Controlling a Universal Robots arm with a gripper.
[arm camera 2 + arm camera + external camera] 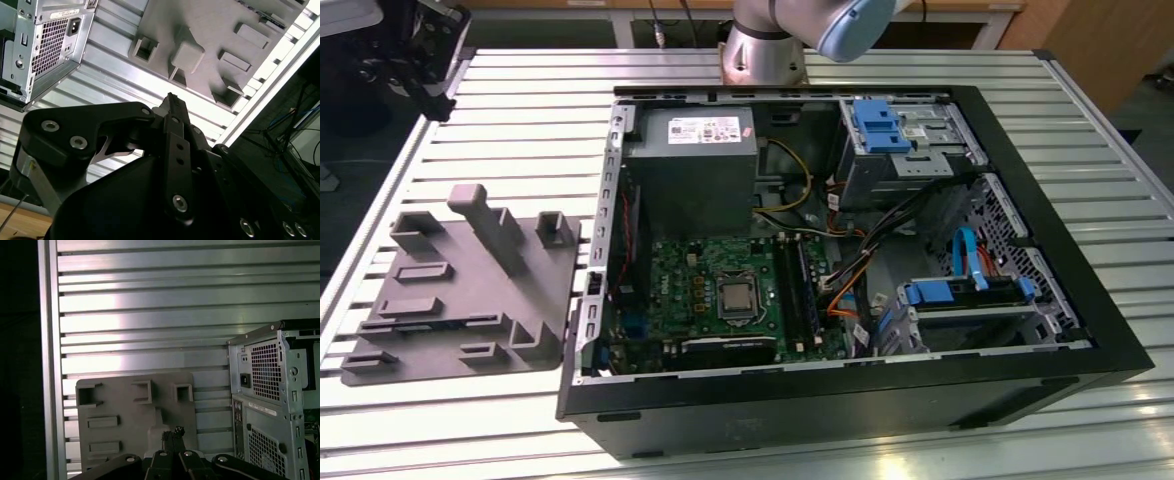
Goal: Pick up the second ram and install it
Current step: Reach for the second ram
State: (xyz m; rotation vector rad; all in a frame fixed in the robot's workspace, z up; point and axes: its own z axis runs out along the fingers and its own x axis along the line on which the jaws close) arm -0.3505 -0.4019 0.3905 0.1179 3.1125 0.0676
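No text can be read anywhere. In the exterior view a white label (pixel 707 128) lies on the grey power supply (pixel 691 170), in the upper centre of the frame. Its print shows as small dark marks, too fine to make out. In the first wrist view a narrow white sticker (pixel 260 410) sits on the rear panel of the computer case (pixel 272 450), near the power socket (pixel 245 380). Its lettering is likewise illegible.

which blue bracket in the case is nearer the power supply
The blue bracket at the end by the arm's base, level with the grey power supply; the other blue bracket sits at the opposite end.
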